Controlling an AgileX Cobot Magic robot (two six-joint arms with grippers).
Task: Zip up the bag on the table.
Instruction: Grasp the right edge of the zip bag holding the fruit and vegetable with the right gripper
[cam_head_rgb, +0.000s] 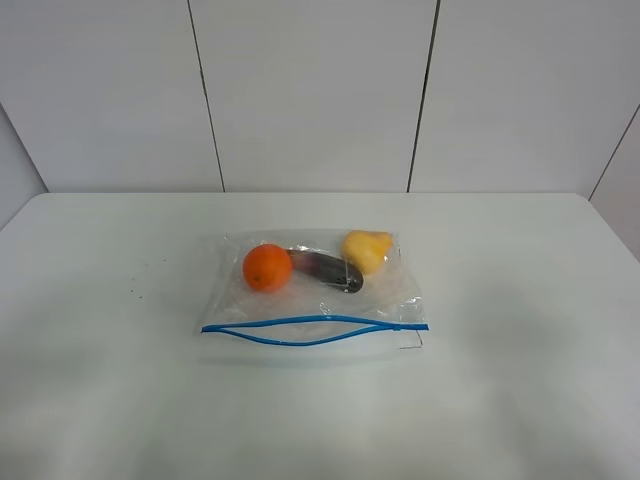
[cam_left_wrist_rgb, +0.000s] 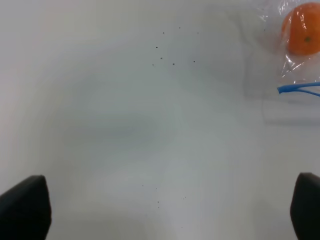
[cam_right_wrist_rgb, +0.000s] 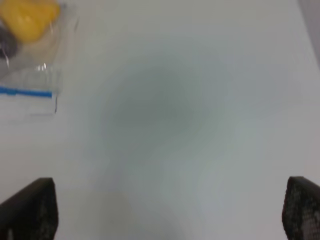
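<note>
Bag (cam_head_rgb: 315, 290) lies flat in the middle of the table (cam_head_rgb: 520, 400), blue zip strip (cam_head_rgb: 310, 330) along its near edge, bowed apart midway, with orange, purple and yellow fruit (cam_head_rgb: 330, 270) inside. I have my left gripper (cam_left_wrist_rgb: 165, 207) over bare table to its left and my right gripper (cam_right_wrist_rgb: 165, 209) to its right, both spread wide, holding nothing.

The bag (cam_head_rgb: 300, 305) lay flat before me near the middle of the white tabletop (cam_head_rgb: 120, 390). Its blue zip strip (cam_head_rgb: 405, 325) ran left to right along the near edge, its tracks bowed apart midway. Inside sat an orange fruit (cam_head_rgb: 267, 267) at left, a purple one (cam_head_rgb: 330, 270) beside it, and a yellow one (cam_head_rgb: 367, 250) at right.
</note>
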